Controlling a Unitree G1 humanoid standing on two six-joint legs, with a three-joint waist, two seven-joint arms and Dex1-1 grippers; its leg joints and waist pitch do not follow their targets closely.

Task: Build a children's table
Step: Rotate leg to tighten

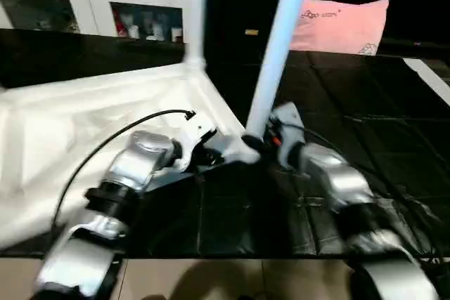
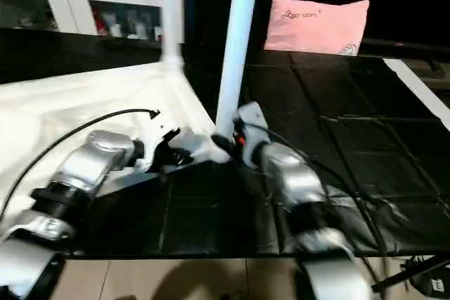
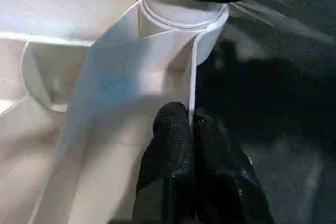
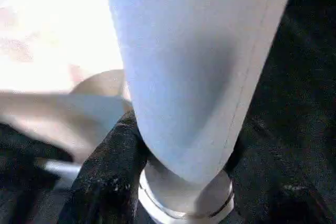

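The white plastic rectangular tabletop is lying upside down on the black mat, ribbed underside up, taking up the nine o'clock half of the head views. Two long white tapered round legs are standing in its corner sockets: the far leg at about twelve o'clock and the near leg leaning slightly toward one o'clock, rising from the near round corner socket.

The left wrist view is giving what the head views are hiding: the left gripper is pinching the tabletop's thin side wall, its two black fingers pressed together on either side of it, just below that socket. In the head views this gripper is sitting at nine o'clock from the socket.

The right wrist view is showing the right gripper clasping the base of the near leg, one black finger on either side of it just above the socket collar. The head views are placing it at three o'clock from the leg.

A pink rectangular pillow and a white glass-door cabinet are lying beyond.
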